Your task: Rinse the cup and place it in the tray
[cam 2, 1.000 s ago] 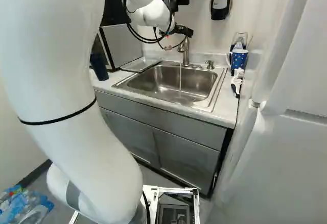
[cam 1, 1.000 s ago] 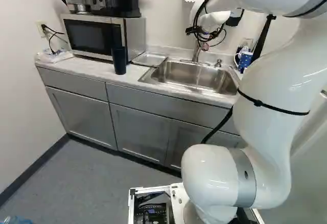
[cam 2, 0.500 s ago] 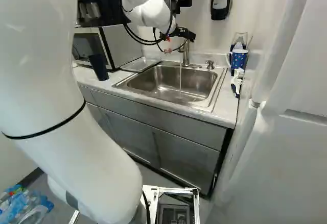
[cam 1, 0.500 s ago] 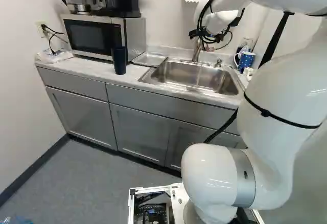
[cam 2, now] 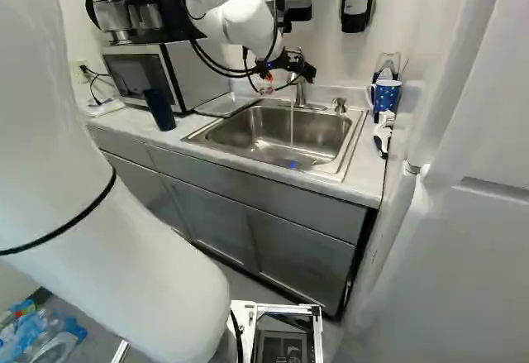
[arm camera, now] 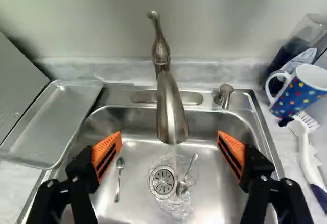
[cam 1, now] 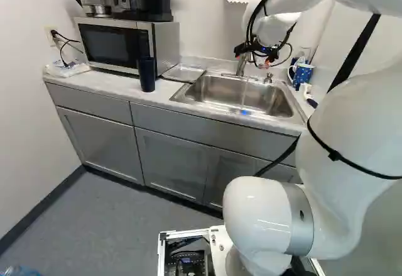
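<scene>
Dark cup, one, presumably the one meant: upright on the bench, by the microwave. Probably light, stiff, slippery once wet; best taken round mid-wall. Patterned mug: other candidate, likely heavier. Jaws: wide apart, holding nothing, over the sink. Tray: beside sink.

Glossy white, round-jointed arm, on its rounded white low joint with grey metal ring: bulges right in left base view, crosses the near left in right base view. Upper length runs far to smooth white wrist; slack, thin black cables loop beneath. Narrow black strap rings lower length. Black two-fingered gripper at far end, pitched forward and down. Fingers spread wide, ribbed orange pads facing each other, well apart
</scene>
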